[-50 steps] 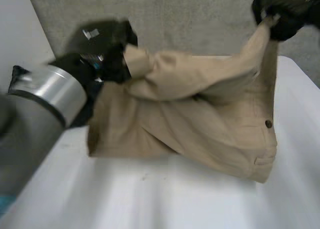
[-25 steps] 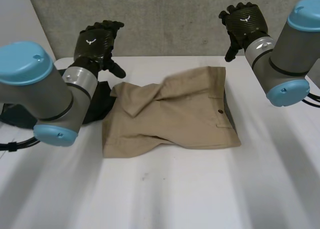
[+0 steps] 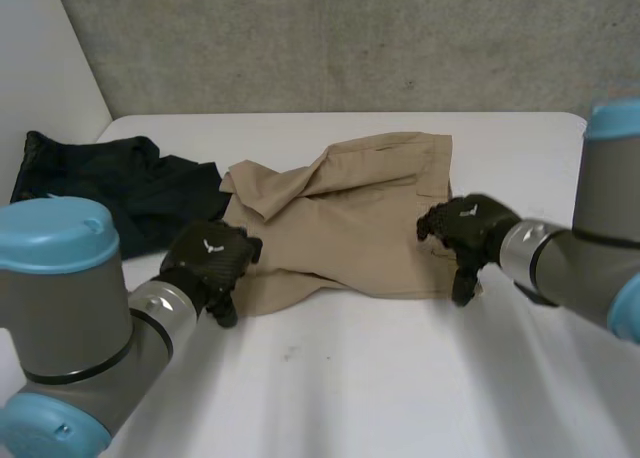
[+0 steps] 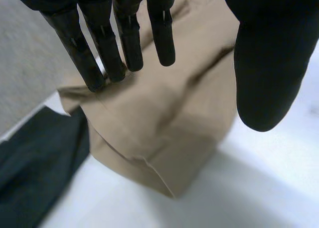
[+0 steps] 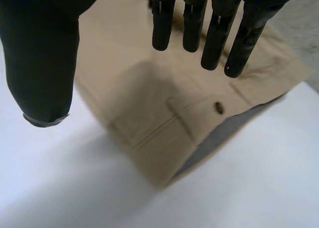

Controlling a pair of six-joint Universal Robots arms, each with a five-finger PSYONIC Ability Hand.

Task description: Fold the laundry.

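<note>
Locate khaki shorts (image 3: 345, 218) at frame centre, rumpled on the desk (image 3: 380, 378). Note left hand (image 3: 212, 263) at lower-left corner, right hand (image 3: 462, 228) at lower-right corner, both with fingers straight, gripping nothing. Pinch both corners simultaneously; lift evenly to avoid a skewed fold.

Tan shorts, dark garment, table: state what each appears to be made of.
The tan shorts look like a woven, cotton-type twill with a matte finish. They hold soft creases and show stitched seams and a pocket with a small dark button. The dark garment is soft matte fabric, crumpled in loose folds; its kind cannot be told. The table is a smooth, hard white surface, possibly laminate.
</note>
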